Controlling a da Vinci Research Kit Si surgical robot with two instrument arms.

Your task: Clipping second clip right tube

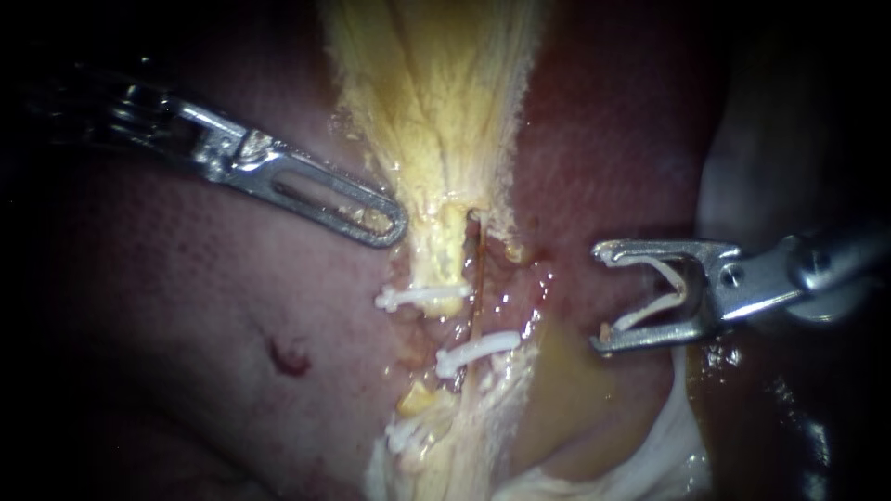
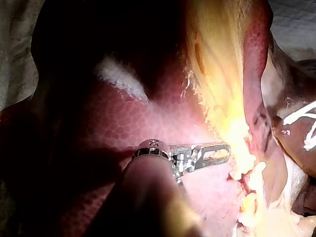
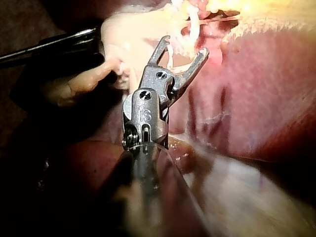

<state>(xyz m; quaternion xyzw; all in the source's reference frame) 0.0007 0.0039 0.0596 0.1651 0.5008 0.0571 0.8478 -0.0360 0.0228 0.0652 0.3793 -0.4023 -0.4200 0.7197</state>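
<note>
Nearest the camera, at the lower edge of the endoscope view, a fold of pale white tissue [image 1: 650,464] lies on the wet, red-brown liver [image 1: 186,306]. The liver fills the scene and fades into darkness at the sides. A small dark red spot [image 1: 290,357] marks its surface. Up the middle runs a strip of yellow tissue [image 1: 436,111], which widens farther away.

Three white clips cross its narrow end. I cannot tell which tube the lowest clip [image 1: 408,434] sits on. The middle clip [image 1: 478,351] lies across the right tube [image 1: 480,278], a thin brown strand. The upper clip [image 1: 422,297] sits on the thicker yellow tube [image 1: 444,250] beside it. In the left wrist view, pale cloth [image 2: 296,24] shows beyond the liver.

The right instrument [image 1: 599,297] comes in nearly level from the right, above the liver. It is near the right tube but clear of it, at about the height of the gap between the middle and upper clips. Its jaws are spread wide and pinch an open clip [image 1: 650,313], one leg against each jaw, with the mouth facing the tube.

The left instrument [image 1: 390,223] slants down from the upper left. Its jaws are pressed together, and the tip touches the edge of the yellow tissue just above the upper clip.
</note>
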